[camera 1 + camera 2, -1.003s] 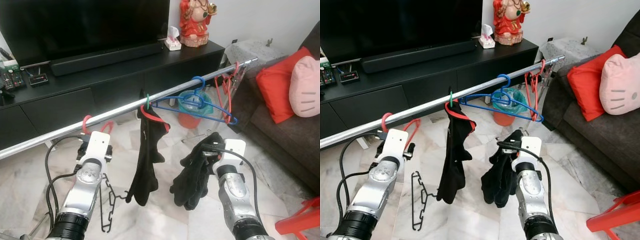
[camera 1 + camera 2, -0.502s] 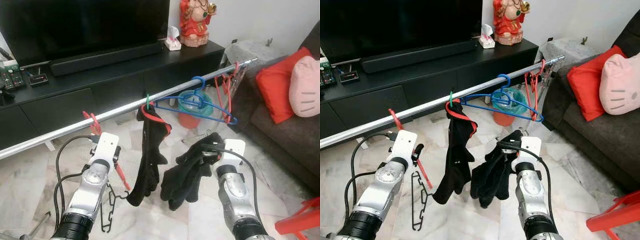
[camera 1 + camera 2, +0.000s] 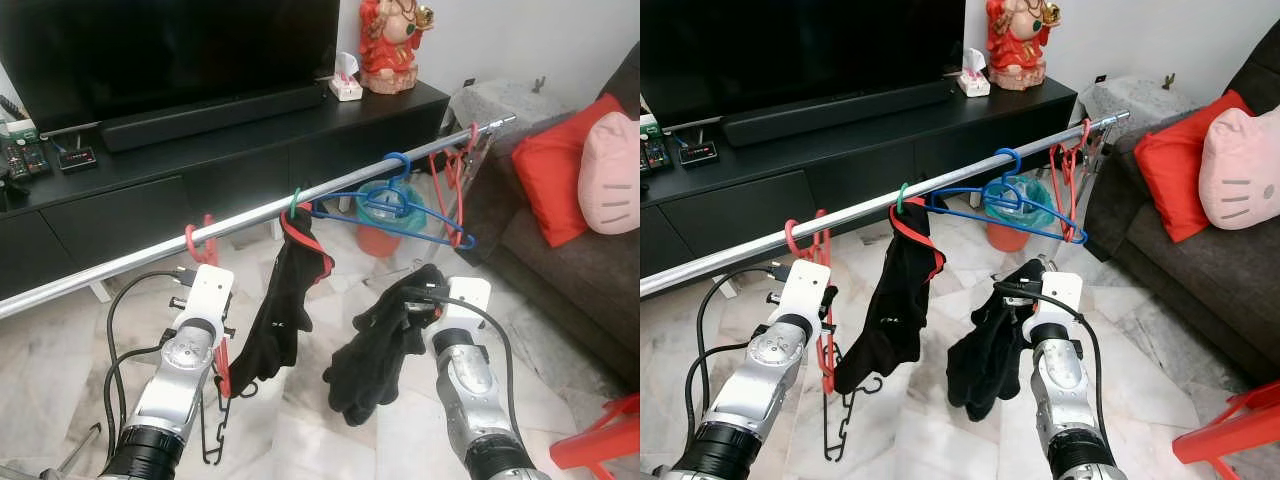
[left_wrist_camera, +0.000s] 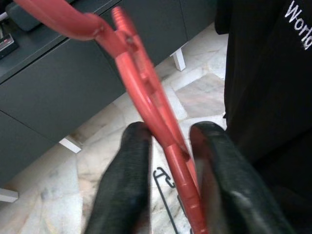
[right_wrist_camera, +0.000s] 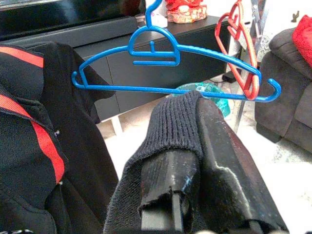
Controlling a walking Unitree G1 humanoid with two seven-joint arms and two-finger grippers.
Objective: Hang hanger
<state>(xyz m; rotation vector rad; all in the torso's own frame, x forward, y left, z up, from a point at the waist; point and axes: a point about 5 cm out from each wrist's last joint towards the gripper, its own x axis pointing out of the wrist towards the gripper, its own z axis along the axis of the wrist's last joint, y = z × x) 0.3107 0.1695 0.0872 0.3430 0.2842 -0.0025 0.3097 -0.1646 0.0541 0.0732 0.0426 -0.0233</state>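
Left wrist view: the red hanger (image 4: 156, 122) is seen passing between the two black fingers (image 4: 122, 185) of the left gripper (image 4: 168, 165), whose jaws are open around its bar. From the head camera, the hook of this hanger is seen looped over the silver rail (image 3: 250, 222), at a spot to the left of a black garment with red trim (image 3: 285, 300) that hangs from the same rail. The left gripper (image 3: 205, 300) is held just below the rail, with the hanger's body running down beside it. A black wire hanger (image 3: 215, 420) lies on the marble floor (image 3: 300, 440) beneath.

Further right along the rail, a blue hanger (image 3: 400, 205) and a bunch of red hangers (image 3: 455, 180) are hung. The right gripper (image 3: 425, 300) is raised below the blue hanger, and its jaws are closed on a dark knitted cloth (image 5: 170, 126), which droops beside the arm. A black TV counter (image 3: 200, 150) stands behind the rail, and a sofa with a red cushion (image 3: 550, 170) is at the right.
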